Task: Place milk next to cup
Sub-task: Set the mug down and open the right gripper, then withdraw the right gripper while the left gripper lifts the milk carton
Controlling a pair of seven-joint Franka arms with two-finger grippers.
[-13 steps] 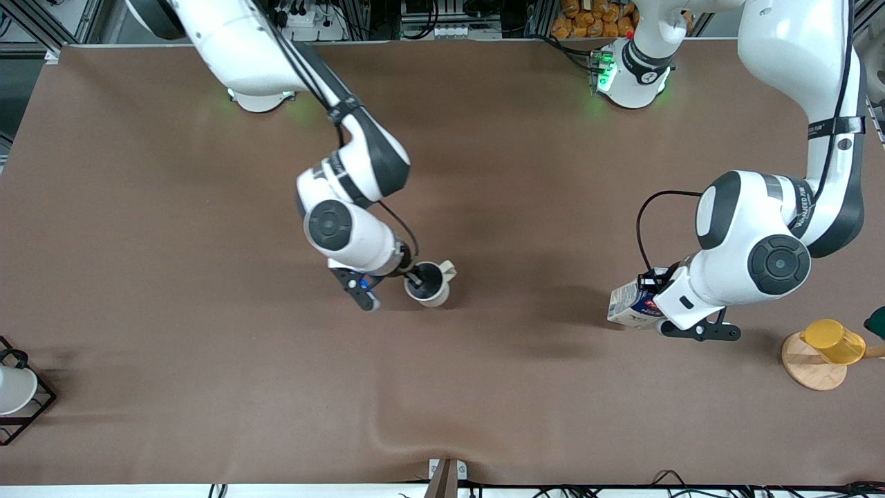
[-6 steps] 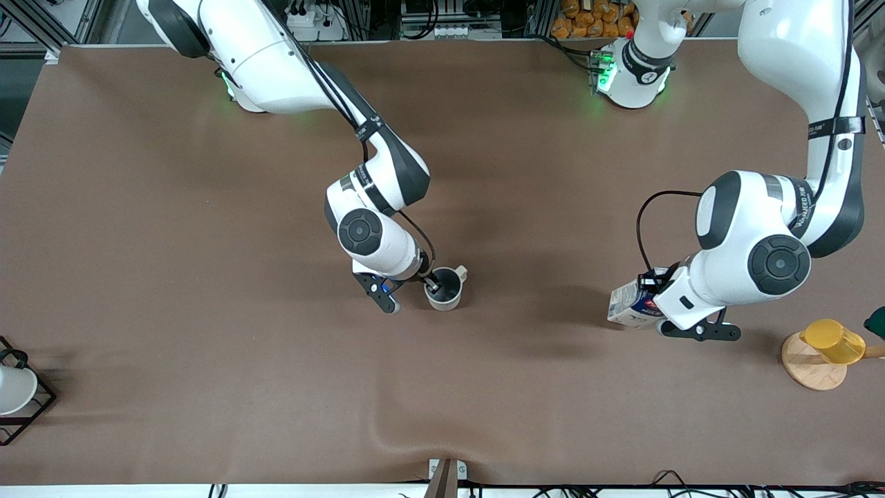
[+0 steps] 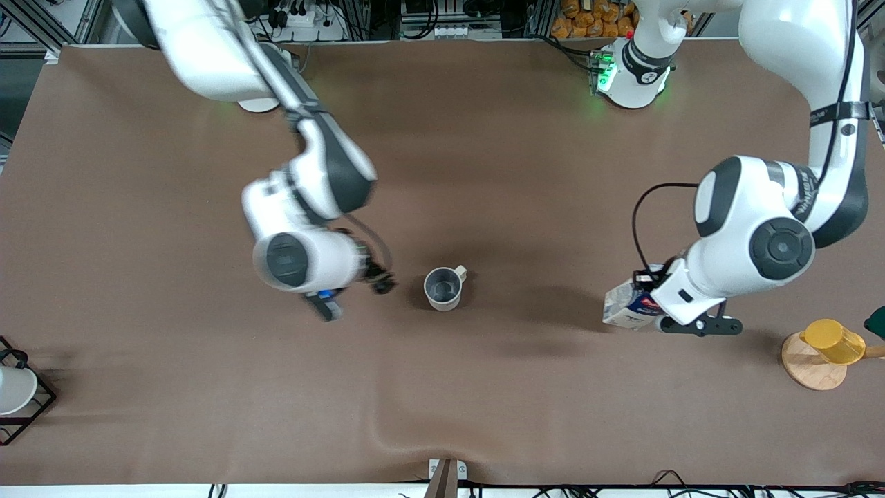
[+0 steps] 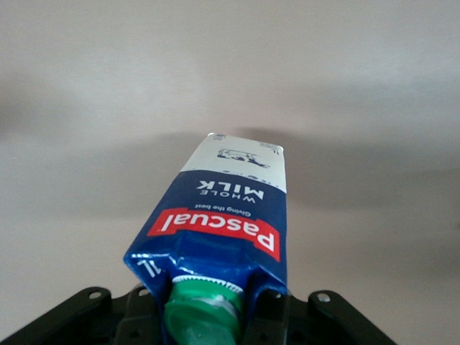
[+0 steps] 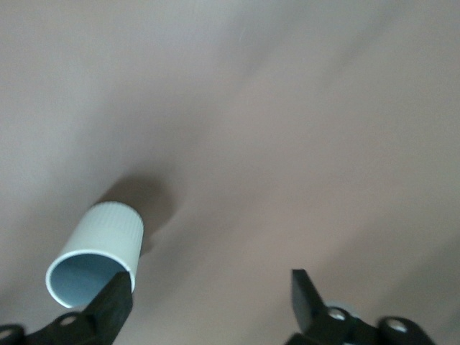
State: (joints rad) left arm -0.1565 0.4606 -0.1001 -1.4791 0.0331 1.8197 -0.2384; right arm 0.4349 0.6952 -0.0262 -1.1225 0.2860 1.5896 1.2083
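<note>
1. The cup (image 3: pixel 443 288) stands upright on the brown table (image 3: pixel 484 401), near the middle, its small handle turned toward the left arm's end. It stands free, with nothing touching it.
2. The right gripper (image 3: pixel 352 294) hangs just beside the cup, on the side toward the right arm's end of the table and apart from it. In the right wrist view its fingers (image 5: pixel 115 302) are spread wide with only bare table between them, and the cup (image 5: pixel 95 256) shows next to one fingertip.
3. The milk (image 3: pixel 626 308) is well away from the cup, toward the left arm's end of the table. It is tilted, its white base pointing toward the cup.
4. The left gripper (image 3: pixel 657 304) is clamped on the milk at the top end. In the left wrist view the carton (image 4: pixel 219 233) sits between the fingers, green cap (image 4: pixel 203 310) nearest the camera, red and white lettering on its dark-blue face.
5. Whether the milk's base touches the table cannot be told.
6. A yellow cup (image 3: pixel 833 341) hangs on a wooden stand with a round base, farther from the cup than the milk is.
7. A white cup (image 3: pixel 14 389) sits in a black wire holder at the right arm's end.
</note>
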